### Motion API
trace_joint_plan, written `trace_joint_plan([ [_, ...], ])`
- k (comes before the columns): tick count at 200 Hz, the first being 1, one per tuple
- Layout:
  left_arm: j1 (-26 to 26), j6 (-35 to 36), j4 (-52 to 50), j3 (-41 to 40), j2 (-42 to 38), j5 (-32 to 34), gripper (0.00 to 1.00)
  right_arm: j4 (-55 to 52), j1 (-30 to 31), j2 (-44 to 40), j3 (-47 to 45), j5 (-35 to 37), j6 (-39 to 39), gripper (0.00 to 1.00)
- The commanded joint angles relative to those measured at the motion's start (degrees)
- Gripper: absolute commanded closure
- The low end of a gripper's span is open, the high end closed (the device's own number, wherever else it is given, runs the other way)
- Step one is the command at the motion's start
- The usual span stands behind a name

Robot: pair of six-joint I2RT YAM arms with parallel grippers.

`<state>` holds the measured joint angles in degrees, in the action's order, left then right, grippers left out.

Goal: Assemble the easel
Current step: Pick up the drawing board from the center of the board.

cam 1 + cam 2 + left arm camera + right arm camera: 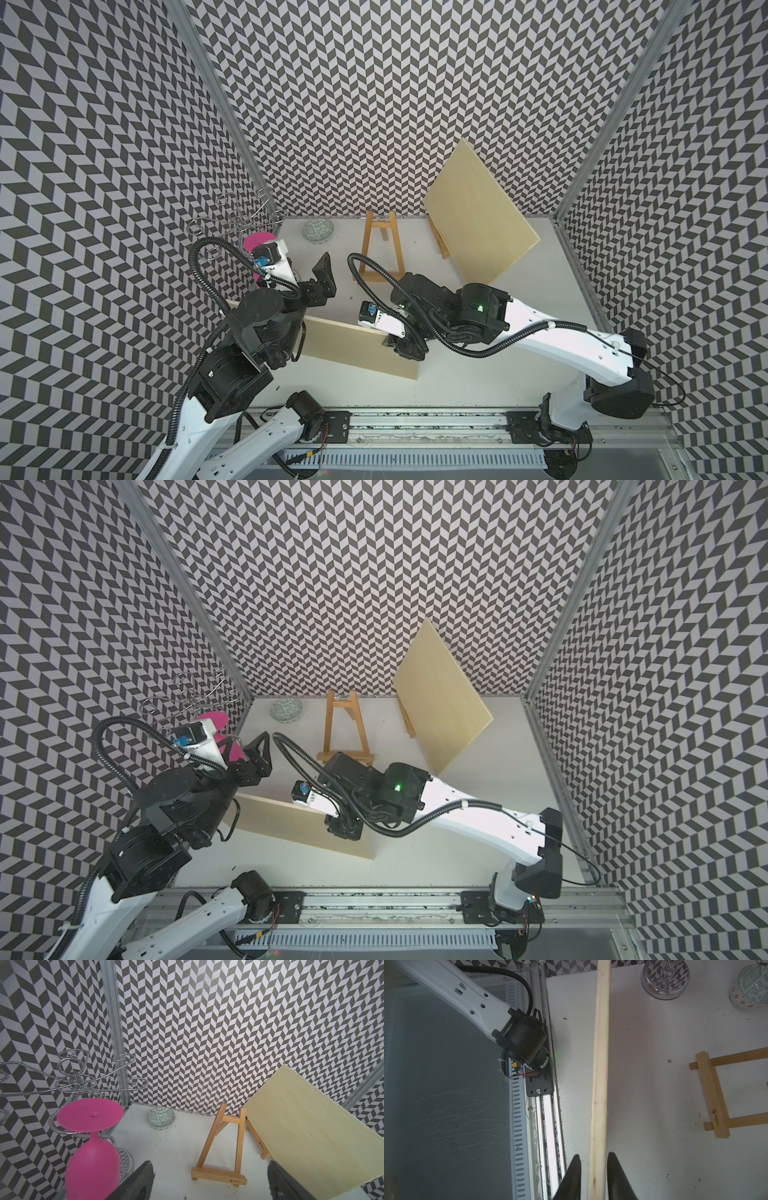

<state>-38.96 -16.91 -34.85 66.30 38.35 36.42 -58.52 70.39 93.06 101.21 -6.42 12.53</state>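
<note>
A small wooden easel [380, 225] [218, 1176] stands empty at the back middle of the table. To its right, a pale board [478, 216] [301, 1130] leans on a second easel [257, 1142]. Another pale board [353, 347] [601, 1053] stands on its long edge near the front. My right gripper [399, 345] [593, 1155] straddles its upper edge, with a thin gap showing at each fingertip. My left gripper [326, 274] [209, 1162] hangs wide open and empty, in front of and left of the empty easel. My left arm hides the front board's left end.
A chrome wire rack [72, 1078] at the back left holds an upturned pink goblet [93, 1147]. A patterned bowl [319, 231] [161, 1118] sits by the back wall. Patterned walls close three sides. The arms' rail [415, 419] runs along the front edge.
</note>
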Motion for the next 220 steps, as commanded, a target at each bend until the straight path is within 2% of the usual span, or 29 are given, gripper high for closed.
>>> trace_joint_plan([
  [1, 0.3, 0.0, -0.9, 1.5, 0.9, 3.3, 0.13, 1.6, 0.5, 2.0, 2.6, -0.6, 1.5, 0.77],
  [58, 0.4, -0.3, -1.8, 1.6, 1.2, 5.3, 0.12, 3.3, 0.4, 7.1, 6.9, -1.3, 3.1, 0.80],
  [92, 0.6, 0.0, -1.9, 1.5, 1.2, 6.4, 0.12, 3.7, 0.4, 9.6, 8.7, -0.2, 3.1, 0.85],
  [119, 0.6, 0.4, -1.7, 1.6, 1.1, 6.5, 0.12, -0.5, 0.4, 11.3, 13.6, 2.2, 3.3, 0.91],
  [159, 0.6, 1.1, -0.2, 1.1, 0.9, 4.5, 0.12, -1.1, -0.2, 8.3, 12.2, 5.9, 2.9, 1.00],
  [190, 0.6, 1.4, 1.0, 0.6, 1.1, 2.2, 0.12, -3.4, -2.8, 4.6, 10.6, 6.9, 2.4, 1.00],
  [220, 0.6, 2.0, 2.0, 0.1, 1.5, -0.4, 0.12, -3.7, -7.9, -2.8, 2.9, 6.0, 0.8, 1.00],
])
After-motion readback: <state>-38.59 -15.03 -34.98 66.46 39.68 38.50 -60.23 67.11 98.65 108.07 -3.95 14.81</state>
